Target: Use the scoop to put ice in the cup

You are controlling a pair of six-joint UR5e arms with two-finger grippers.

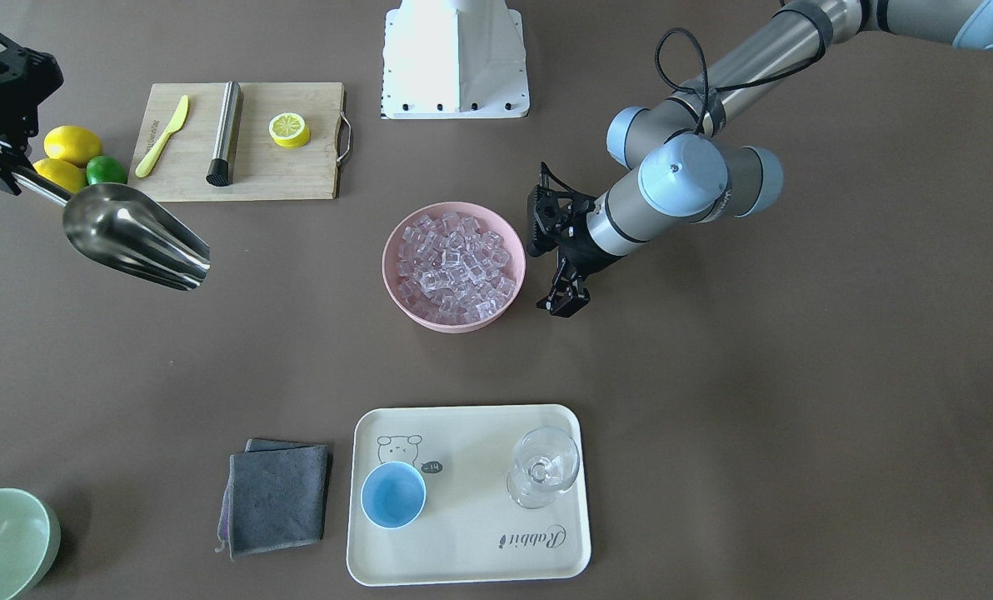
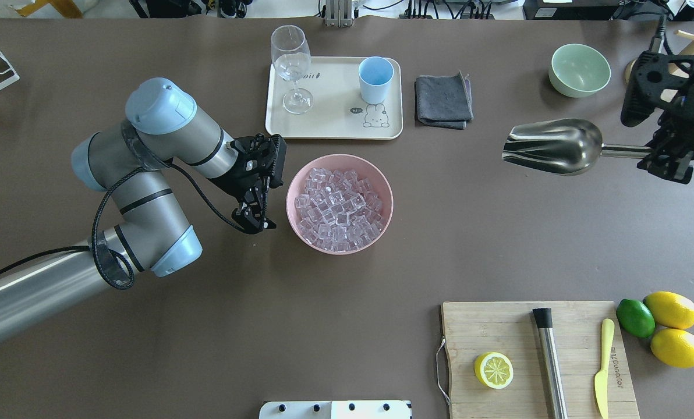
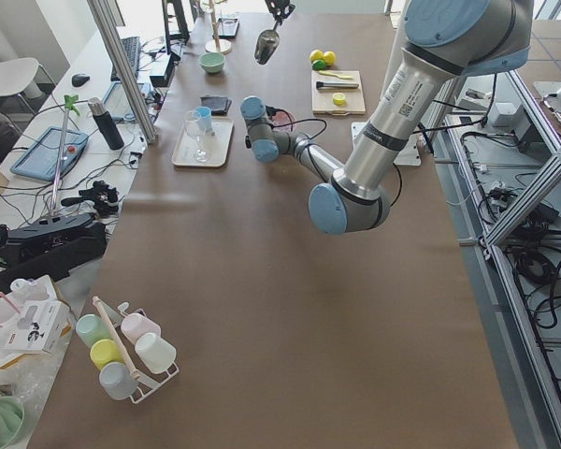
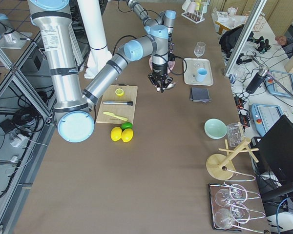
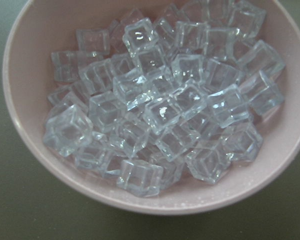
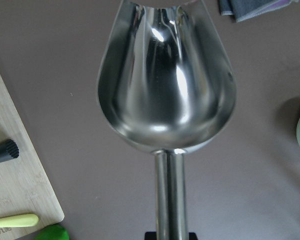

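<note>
The ice fills a pink bowl at the table's middle; it also shows in the overhead view and close up in the left wrist view. The light-blue cup stands empty on a cream tray. My right gripper is shut on the handle of the steel scoop. It holds the scoop above the table, empty, well to the side of the bowl. My left gripper is open and empty, just beside the bowl's rim.
A stemmed glass shares the tray with the cup. A grey cloth lies beside the tray, and a pale green bowl stands farther out. A cutting board holds a steel cylinder, a knife and half a lemon, next to lemons and a lime.
</note>
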